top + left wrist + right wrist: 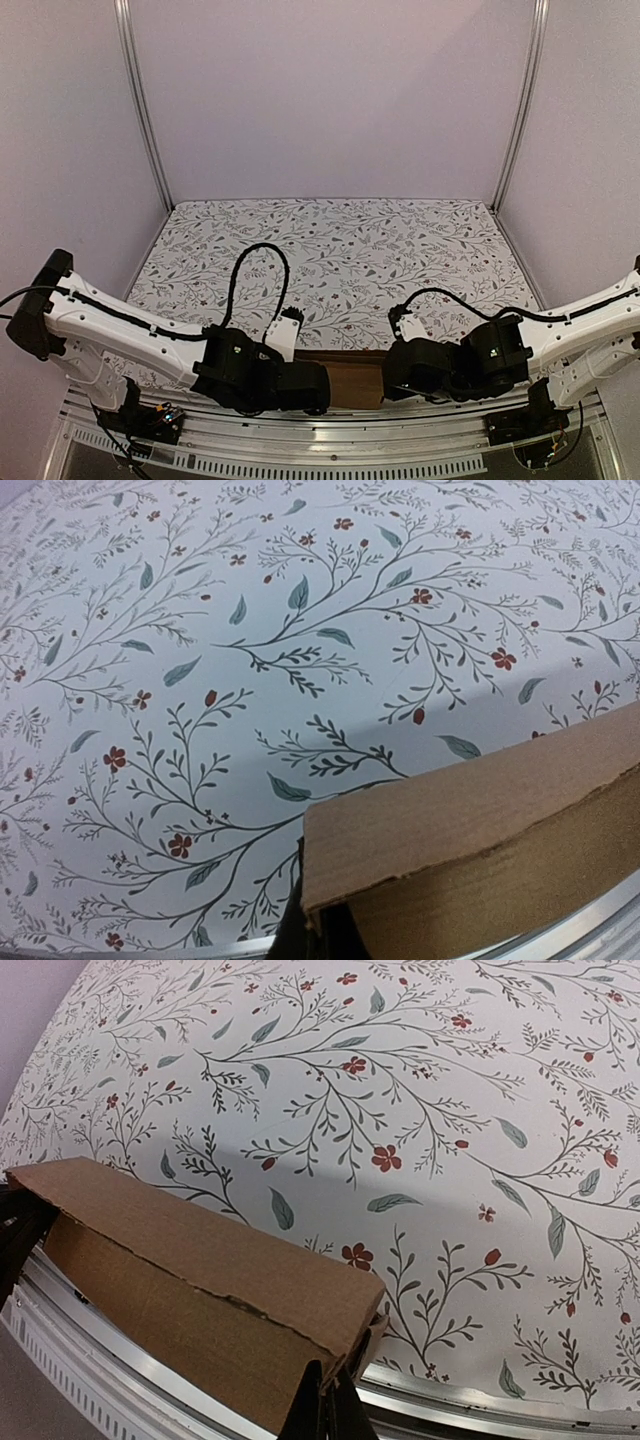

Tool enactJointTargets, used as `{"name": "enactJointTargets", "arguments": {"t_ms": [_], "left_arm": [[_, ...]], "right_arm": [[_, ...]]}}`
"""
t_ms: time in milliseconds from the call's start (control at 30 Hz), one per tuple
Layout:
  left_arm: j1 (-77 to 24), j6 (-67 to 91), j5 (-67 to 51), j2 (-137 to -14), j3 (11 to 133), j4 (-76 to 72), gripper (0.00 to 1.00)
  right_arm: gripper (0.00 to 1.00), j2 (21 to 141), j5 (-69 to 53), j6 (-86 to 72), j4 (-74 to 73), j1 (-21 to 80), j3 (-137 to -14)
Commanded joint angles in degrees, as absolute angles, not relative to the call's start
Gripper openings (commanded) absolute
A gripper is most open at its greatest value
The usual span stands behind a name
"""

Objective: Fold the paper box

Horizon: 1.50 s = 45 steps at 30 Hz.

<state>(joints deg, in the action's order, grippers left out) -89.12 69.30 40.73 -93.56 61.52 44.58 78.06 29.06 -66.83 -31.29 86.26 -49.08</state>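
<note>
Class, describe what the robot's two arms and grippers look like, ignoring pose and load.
Both the left arm and right arm have white, rounded link shells with black joint housings. A black cable arches over each wrist. The left gripper and right gripper are black and blocky.

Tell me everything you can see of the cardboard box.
The box is plain brown cardboard, unmarked, slim and rectangular, with rough, slightly ragged edges along its top face. It lies lengthwise at the near edge of the table, above the metal rail. The left gripper is shut at one end, and the right gripper pinches the corner of the other end.
</note>
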Motion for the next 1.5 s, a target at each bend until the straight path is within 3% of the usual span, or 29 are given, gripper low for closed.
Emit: {"name": "enactJointTargets", "arguments": {"t_ms": [0, 467, 1200, 1467], "left_arm": [[-90.79, 70.30, 35.41, -96.32, 62.11, 44.22, 0.00], [-90.83, 71.66, 35.99, -96.74, 63.02, 45.44, 0.00], [-90.88, 72.25, 35.09, -97.66, 64.25, 47.48, 0.00], [-91.58, 71.43, 34.89, -93.56, 62.89, 47.81, 0.20]], "right_arm": [[0.00, 76.88, 27.20, -67.91, -33.23, 87.23, -46.79], [0.00, 75.62, 29.00, -70.07, -36.60, 90.45, -46.64], [0.00, 83.72, 30.39, -74.36, -37.50, 94.51, -47.99], [0.00, 84.11, 32.03, -74.90, -37.44, 94.60, -47.47]]}}
